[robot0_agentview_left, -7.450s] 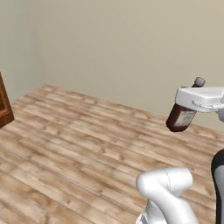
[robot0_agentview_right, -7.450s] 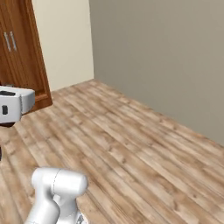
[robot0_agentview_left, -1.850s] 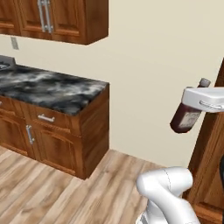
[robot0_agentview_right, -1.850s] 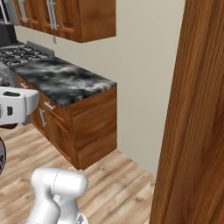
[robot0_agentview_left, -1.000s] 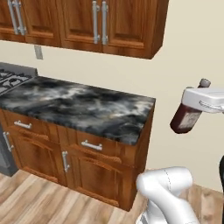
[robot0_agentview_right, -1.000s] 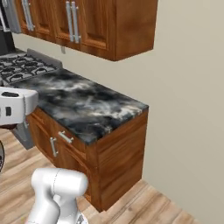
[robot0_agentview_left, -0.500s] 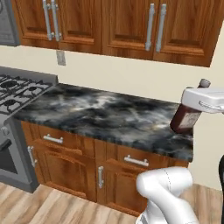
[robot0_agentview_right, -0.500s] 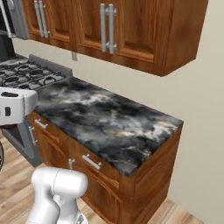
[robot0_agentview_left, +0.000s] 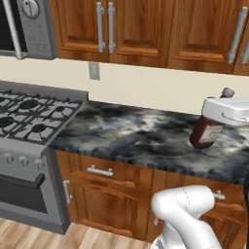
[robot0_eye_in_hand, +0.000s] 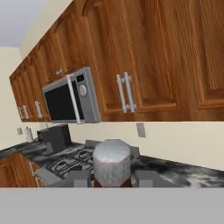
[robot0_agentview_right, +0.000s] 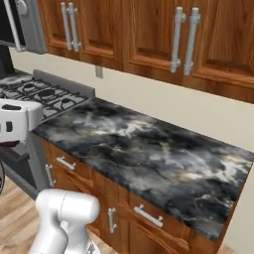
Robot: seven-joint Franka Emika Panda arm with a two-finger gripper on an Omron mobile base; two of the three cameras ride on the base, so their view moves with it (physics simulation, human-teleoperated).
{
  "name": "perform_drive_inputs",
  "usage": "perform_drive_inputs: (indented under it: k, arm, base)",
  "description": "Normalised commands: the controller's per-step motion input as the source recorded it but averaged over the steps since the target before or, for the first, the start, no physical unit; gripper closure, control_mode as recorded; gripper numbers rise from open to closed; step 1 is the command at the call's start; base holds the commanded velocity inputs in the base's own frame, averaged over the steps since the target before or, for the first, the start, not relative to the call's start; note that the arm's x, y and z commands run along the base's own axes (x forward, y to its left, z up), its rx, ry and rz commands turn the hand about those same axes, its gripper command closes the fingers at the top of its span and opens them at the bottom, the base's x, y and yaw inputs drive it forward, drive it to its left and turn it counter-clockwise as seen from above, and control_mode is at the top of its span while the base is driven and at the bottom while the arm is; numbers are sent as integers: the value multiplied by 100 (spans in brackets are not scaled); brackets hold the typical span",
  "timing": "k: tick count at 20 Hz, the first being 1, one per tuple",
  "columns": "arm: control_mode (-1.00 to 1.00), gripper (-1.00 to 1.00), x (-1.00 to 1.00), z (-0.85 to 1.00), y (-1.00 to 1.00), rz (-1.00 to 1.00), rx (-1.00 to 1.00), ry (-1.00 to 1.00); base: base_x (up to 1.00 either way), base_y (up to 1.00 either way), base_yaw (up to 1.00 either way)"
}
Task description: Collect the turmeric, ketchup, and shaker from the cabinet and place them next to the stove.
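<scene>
The two-finger gripper (robot0_agentview_left: 214, 127) is clamped on the slim dark red-brown ketchup bottle (robot0_agentview_left: 208, 129), carried tilted above the black marbled counter (robot0_agentview_left: 131, 138). Likely it is held high for setting down beside the grey metal gas stove (robot0_agentview_left: 29, 116), which stands at the counter's left end.

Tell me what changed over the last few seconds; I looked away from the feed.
The base drove: bare floor and wall gave way to the counter and stove. That is the cameras moving, not the things. Unchanged: the hand stays shut on the ketchup, carried at the same height.
</scene>
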Motion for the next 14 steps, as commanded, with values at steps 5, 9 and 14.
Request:
perform_drive_inputs:
  k: [5, 9, 14]
  arm:
    - [100, 100, 0, 0, 0, 0, 0, 0]
    - [100, 100, 0, 0, 0, 0, 0, 0]
    - [100, 100, 0, 0, 0, 0, 0, 0]
  base:
    - [36, 94, -27]
    - [25, 94, -30]
    - [14, 89, -31]
